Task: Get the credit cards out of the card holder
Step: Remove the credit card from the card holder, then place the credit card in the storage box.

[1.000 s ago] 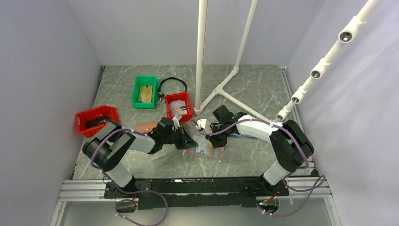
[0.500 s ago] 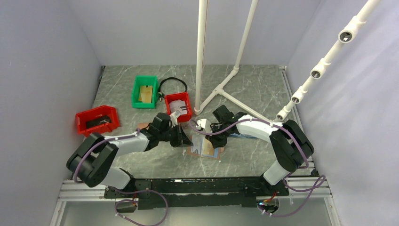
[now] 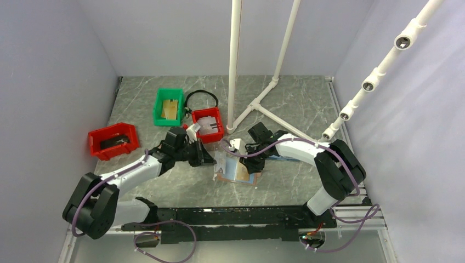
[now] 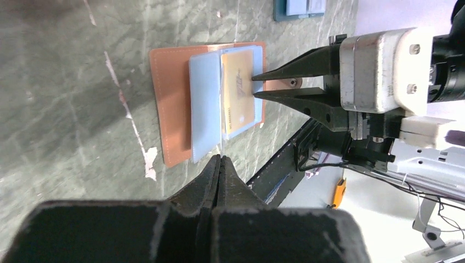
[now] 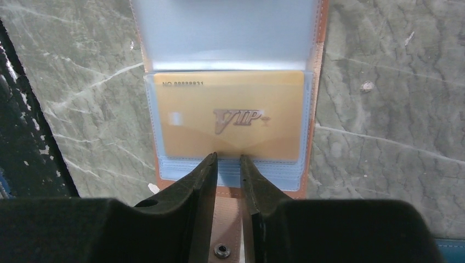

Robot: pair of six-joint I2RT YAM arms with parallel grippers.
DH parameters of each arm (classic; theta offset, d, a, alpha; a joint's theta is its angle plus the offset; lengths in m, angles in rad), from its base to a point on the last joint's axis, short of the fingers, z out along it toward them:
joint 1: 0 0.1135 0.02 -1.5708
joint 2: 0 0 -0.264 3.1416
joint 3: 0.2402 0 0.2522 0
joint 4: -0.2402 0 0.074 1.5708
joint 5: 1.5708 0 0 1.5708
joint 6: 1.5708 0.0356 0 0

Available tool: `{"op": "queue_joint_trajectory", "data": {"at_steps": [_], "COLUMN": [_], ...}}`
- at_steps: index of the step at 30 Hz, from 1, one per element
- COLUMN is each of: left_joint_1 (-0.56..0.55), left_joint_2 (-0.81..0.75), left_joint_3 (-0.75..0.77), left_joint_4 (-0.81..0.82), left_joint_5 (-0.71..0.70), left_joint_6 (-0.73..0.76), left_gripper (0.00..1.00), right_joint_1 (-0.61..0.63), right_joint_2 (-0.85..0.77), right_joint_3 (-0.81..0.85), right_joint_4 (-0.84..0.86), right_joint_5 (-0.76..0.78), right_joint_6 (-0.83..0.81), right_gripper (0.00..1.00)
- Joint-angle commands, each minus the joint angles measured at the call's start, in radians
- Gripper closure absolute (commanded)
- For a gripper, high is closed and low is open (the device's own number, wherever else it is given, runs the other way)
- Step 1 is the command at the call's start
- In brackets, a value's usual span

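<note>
The card holder (image 3: pixel 241 175) lies open on the table, brown outside and light blue inside (image 4: pixel 170 104) (image 5: pixel 274 172). A gold card marked VIP (image 5: pixel 230 118) sits in its clear sleeve (image 4: pixel 240 87). My right gripper (image 5: pixel 226 157) has its jaws a narrow gap apart, tips down on the holder at the gold card's near edge (image 4: pixel 255 85) (image 3: pixel 244 161). My left gripper (image 4: pixel 220 158) is shut on a thin pale credit card (image 4: pixel 221 145), seen edge-on, just left of the holder (image 3: pixel 220 163).
A red bin (image 3: pixel 208 123) with pale cards stands behind the holder. A green bin (image 3: pixel 168 107), a black cable loop (image 3: pixel 202 96) and another red bin (image 3: pixel 112 139) are at back left. White pipes (image 3: pixel 234 66) rise behind. An all-blue holder (image 4: pixel 299 8) lies under my right arm.
My left arm has drawn back to the left, away from the holder, with the pale card in its jaws. The right gripper has stayed on the holder.
</note>
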Motion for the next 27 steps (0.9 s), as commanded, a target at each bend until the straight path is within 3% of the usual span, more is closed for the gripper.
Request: {"op": "queue_joint_trajectory", "data": {"at_steps": [1, 13, 19, 27], "left_joint_1": [0.071, 0.298, 0.418, 0.428], "left_joint_2": [-0.059, -0.127, -0.007, 0.229], "left_joint_3": [0.073, 0.249, 0.364, 0.547], "left_joint_4": [-0.147, -0.395, -0.329, -0.283], "left_joint_5": [0.051, 0.152, 0.220, 0.214], "left_joint_6": [0.062, 0.208, 0.206, 0.229], "left_gripper": [1.00, 1.00, 1.00, 1.00], "right_joint_1": [0.004, -0.018, -0.025, -0.047], "right_joint_2": [0.004, -0.034, -0.031, -0.029], "right_joint_3": [-0.019, -0.020, -0.013, -0.011], "right_joint_4": [-0.019, -0.031, -0.036, -0.036], "right_joint_5": [0.001, -0.061, -0.082, -0.096], "right_joint_6": [-0.018, -0.019, -0.017, -0.011], "right_gripper": [0.74, 0.73, 0.73, 0.73]}}
